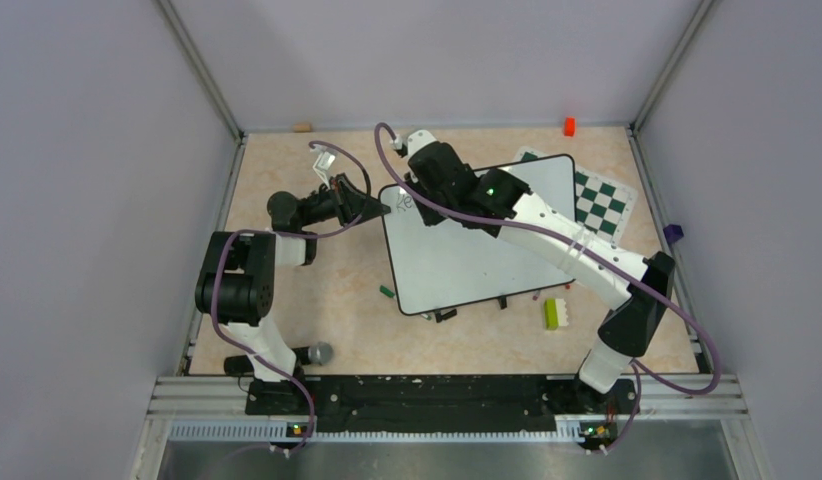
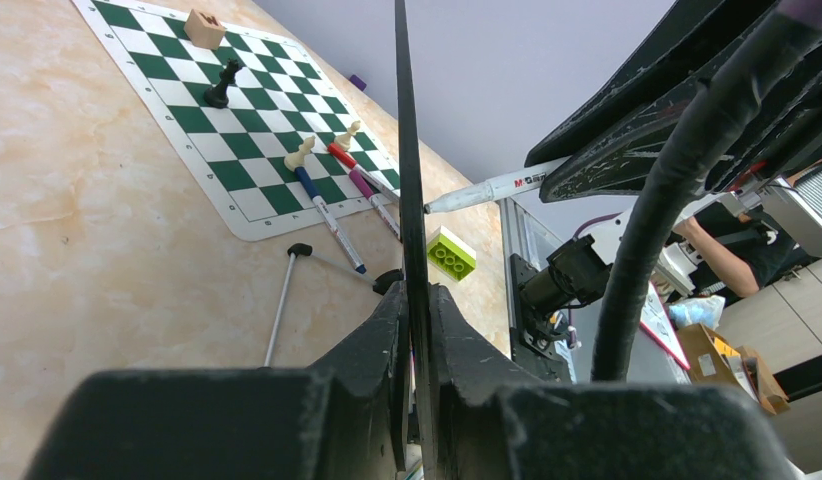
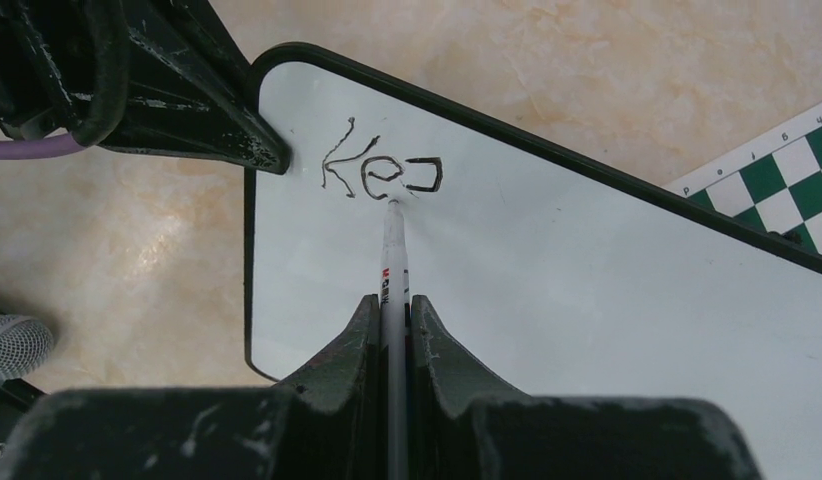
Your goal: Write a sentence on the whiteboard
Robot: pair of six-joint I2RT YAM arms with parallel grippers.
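Note:
The whiteboard [image 1: 467,255] lies tilted in the middle of the table, and its white face fills the right wrist view [image 3: 587,330]. My left gripper [image 1: 379,207] is shut on the board's upper left edge, which shows as a thin dark line between the jaws [image 2: 402,150]. My right gripper [image 3: 392,300] is shut on a white marker [image 3: 392,250], tip touching the board. The sentence [image 3: 382,172] shows only as dark letters "Ke" and a third, partly drawn letter near the top left corner. The marker also shows in the left wrist view [image 2: 497,187].
A green-and-white chess mat [image 1: 602,200] lies partly under the board's far right; chess pieces [image 2: 220,85] and loose markers [image 2: 327,215] lie on it. A green brick [image 1: 552,313], a small green piece [image 1: 386,291], a grey microphone [image 1: 320,353] and an orange block [image 1: 569,126] lie around.

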